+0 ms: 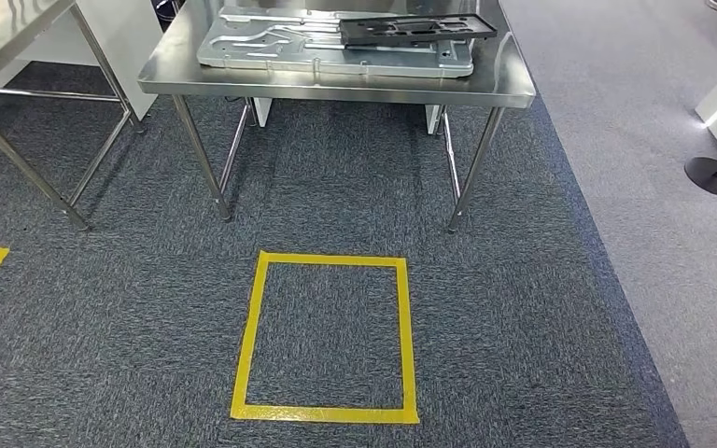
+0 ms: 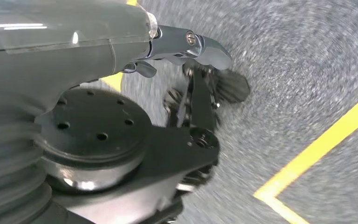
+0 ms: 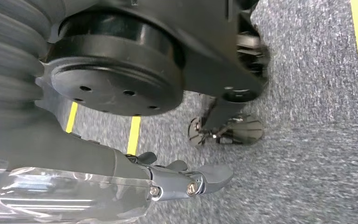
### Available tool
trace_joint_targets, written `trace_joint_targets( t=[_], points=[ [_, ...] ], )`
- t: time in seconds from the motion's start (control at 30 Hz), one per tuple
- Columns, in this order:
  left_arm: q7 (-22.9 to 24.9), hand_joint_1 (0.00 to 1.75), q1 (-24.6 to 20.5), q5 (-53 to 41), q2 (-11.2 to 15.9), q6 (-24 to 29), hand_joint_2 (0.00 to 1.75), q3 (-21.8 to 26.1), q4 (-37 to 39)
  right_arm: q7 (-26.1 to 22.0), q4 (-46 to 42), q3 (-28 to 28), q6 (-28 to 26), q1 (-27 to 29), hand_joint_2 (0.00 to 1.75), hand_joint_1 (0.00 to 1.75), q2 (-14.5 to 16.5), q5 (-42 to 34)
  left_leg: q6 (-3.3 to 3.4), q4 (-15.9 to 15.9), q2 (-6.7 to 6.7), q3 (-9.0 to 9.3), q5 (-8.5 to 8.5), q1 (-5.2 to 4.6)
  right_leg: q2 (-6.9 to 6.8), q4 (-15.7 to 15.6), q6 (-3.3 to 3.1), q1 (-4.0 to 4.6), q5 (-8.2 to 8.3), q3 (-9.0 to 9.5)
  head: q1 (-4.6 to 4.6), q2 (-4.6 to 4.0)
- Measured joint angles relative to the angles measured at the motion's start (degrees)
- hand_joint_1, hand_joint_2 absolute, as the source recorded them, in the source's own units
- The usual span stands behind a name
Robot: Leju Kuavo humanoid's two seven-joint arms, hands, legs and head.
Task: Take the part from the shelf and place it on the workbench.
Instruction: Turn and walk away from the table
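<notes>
Each wrist view shows its own hand hanging over carpet: the left hand (image 2: 200,60) and right hand (image 3: 186,179) hold nothing, thumbs out; how far the fingers spread, I cannot tell. From the head view, the black part (image 1: 417,29) lies atop silver plates (image 1: 271,49) on the workbench (image 1: 513,84), beyond a yellow tape square (image 1: 253,322).

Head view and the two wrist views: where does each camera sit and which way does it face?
Head view: high on the body, facing forward and down at the steel workbench and yellow tape square; no arms.
Left wrist view: behind the hanging left hand, facing blurred grey carpet.
Right wrist view: behind the right hand, facing the same floor.
Shared: all three show carpet and yellow tape.
</notes>
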Motion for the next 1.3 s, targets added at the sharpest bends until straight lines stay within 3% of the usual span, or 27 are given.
trace_joint_targets(
  t=[0.07,0.13,0.2,0.27,0.3,0.33,0.37,0.47,0.53,0.67,0.73,0.8,0.83,0.87,0.9,0.97,1.03,1.17,1.23,1.3],
  points=[
    [-0.28,0.0,-0.09,-3.66,-0.04,-0.03,1.75,-0.01,-0.01,-0.02,0.0,0.0,-0.35,-0.06,1.75,0.0,-0.01,0.94,-0.62,-0.03,0.06,-0.18,0.25,-0.05,0.05,-1.33,-0.43,0.32,0.23,0.27,-0.01,0.0],
    [-0.72,0.0,-0.13,-7.09,-0.03,0.05,1.75,-0.02,-0.01,-0.21,0.0,-0.01,-1.01,-0.01,1.75,0.0,0.01,2.03,-1.24,0.15,0.08,-0.32,0.11,0.0,0.12,-1.83,-0.98,0.1,0.78,0.3,-0.01,0.0],
    [-1.69,0.0,-0.1,-12.46,-0.01,0.37,1.75,-0.02,-0.01,-0.85,0.0,-0.01,-2.7,-0.01,0.87,0.0,0.05,4.02,-1.75,3.49,0.0,-1.78,-2.27,0.07,0.05,-2.44,-1.57,-0.2,1.36,0.35,-0.01,0.0],
    [-3.14,0.0,-0.01,-20.33,0.01,0.85,0.87,-0.02,-0.01,-1.85,0.0,0.0,-5.35,0.02,0.0,0.0,0.12,7.02,-2.17,10.79,-0.06,-4.91,-6.19,0.27,-0.05,-2.49,-1.83,-0.14,1.55,0.11,-0.01,0.0],
    [-3.78,0.0,0.05,-23.84,0.01,1.09,0.44,-0.02,-0.01,-2.38,0.0,0.0,-6.73,0.07,0.0,0.0,0.15,8.44,-2.37,14.05,-0.06,-6.26,-7.42,0.36,-0.06,-2.43,-1.85,-0.12,1.57,0.0,-0.01,0.0],
    [-4.22,0.0,0.12,-26.07,0.01,1.31,0.0,-0.02,-0.01,-2.82,0.0,0.03,-7.78,0.12,0.0,0.0,0.18,9.45,-2.54,15.62,-0.05,-6.81,-7.6,0.46,-0.05,-2.33,-1.84,-0.13,1.58,-0.09,-0.01,0.0],
    [-4.47,0.0,0.18,-27.06,0.01,1.48,0.0,-0.02,-0.01,-3.14,0.0,0.1,-8.53,0.16,0.0,0.0,0.2,10.04,-2.66,14.97,-0.05,-6.29,-6.68,0.59,0.0,-2.19,-1.78,-0.17,1.56,-0.14,-0.01,0.0],
    [-4.84,0.0,0.18,-28.05,0.01,2.02,0.0,-0.02,-0.01,-3.96,0.0,0.42,-11.11,0.2,0.0,0.0,0.4,10.95,-2.67,4.5,-0.07,-0.92,-1.92,0.85,0.2,-1.26,-1.16,-0.21,1.16,-0.36,-0.01,0.0],
    [-5.09,0.0,0.19,-28.82,0.0,2.41,0.0,0.01,-0.01,-4.84,0.0,0.46,-14.26,0.23,0.0,0.0,0.63,11.29,-2.07,0.76,-0.19,0.76,-1.22,0.71,0.27,-0.67,-0.5,-0.05,0.95,-0.78,-0.01,0.0],
    [-5.53,0.0,0.56,-29.74,0.05,3.04,0.0,0.18,-0.01,-6.31,0.0,0.46,-19.58,0.46,0.0,0.0,0.91,12.26,-0.33,0.19,-0.23,0.52,-0.73,0.51,0.29,0.38,0.72,-0.36,0.22,-1.49,0.0,0.0],
    [-5.74,0.0,0.5,-30.19,0.05,3.27,0.0,0.2,-0.01,-6.93,0.0,0.46,-21.56,0.56,0.0,0.0,1.01,12.72,0.24,-0.08,-0.14,0.31,-0.37,0.59,0.28,5.55,1.18,-0.53,-3.02,-3.84,0.01,0.0],
    [-5.79,0.0,0.54,-30.38,0.05,3.35,0.0,0.21,-0.01,-7.15,0.0,0.46,-22.33,0.67,0.0,0.0,1.07,12.83,0.45,-0.09,-0.06,0.0,-0.23,0.49,0.27,13.14,1.45,-0.56,-6.45,-7.42,0.0,0.0],
    [-5.79,0.0,0.6,-30.42,0.05,3.36,0.0,0.21,-0.01,-7.17,0.0,0.46,-22.48,0.78,0.0,0.0,1.09,12.86,0.48,-0.08,-0.04,-0.08,-0.2,0.44,0.27,15.28,1.47,-0.56,-6.87,-8.41,0.01,0.0],
    [-5.78,0.0,0.66,-30.44,0.05,3.38,0.44,0.22,-0.01,-7.18,0.0,0.46,-22.76,0.89,0.0,0.0,1.1,12.97,0.49,-0.07,-0.04,-0.11,-0.17,0.39,0.27,15.37,1.41,-0.56,-6.25,-8.41,0.0,0.0],
    [-5.79,0.0,0.7,-30.46,0.04,3.42,0.87,0.22,-0.01,-7.19,0.0,0.46,-23.09,0.98,0.0,0.0,1.11,13.16,0.46,-0.07,-0.06,-0.07,-0.14,0.36,0.27,13.22,1.25,-0.54,-4.68,-7.31,0.0,0.0],
    [-5.8,0.0,0.7,-30.63,-0.01,3.56,1.75,0.22,-0.01,-7.19,0.0,0.48,-23.23,0.98,0.0,0.0,1.11,13.59,0.25,-0.03,-0.07,0.06,-0.09,0.24,0.25,5.05,0.62,-0.33,-1.0,-3.19,0.0,0.0],
    [-5.75,0.0,0.59,-30.94,-0.08,3.69,1.75,0.22,-0.01,-7.08,0.0,0.51,-21.33,0.9,0.0,0.0,1.11,13.72,-0.29,-0.04,-0.06,0.12,-0.05,0.09,0.2,-0.43,-0.01,0.04,0.66,-0.59,0.0,0.0],
    [-6.27,0.0,0.34,-31.32,-0.09,4.61,1.75,0.22,-0.01,-6.88,0.0,0.46,-13.37,1.03,0.0,0.0,1.1,12.33,-1.7,0.36,-0.05,0.06,-0.39,0.26,0.21,-1.88,-1.24,0.08,1.4,-0.24,-0.01,0.0],
    [-7.33,0.0,0.33,-31.42,-0.08,5.35,1.75,0.22,-0.01,-7.51,0.0,0.25,-8.88,1.07,0.0,0.0,1.11,11.12,-2.13,4.67,-0.11,-1.74,-3.35,0.34,0.16,-2.42,-1.87,-0.14,2.02,-0.25,-0.01,0.0],
    [-8.27,0.0,0.41,-31.45,-0.09,6.05,1.75,0.23,-0.01,-8.16,0.0,-0.08,-6.52,1.17,0.0,0.0,1.1,10.38,-2.43,12.12,-0.14,-4.88,-7.4,0.37,0.16,-2.42,-2.1,-0.04,2.26,-0.6,-0.01,0.0]
  ],
)
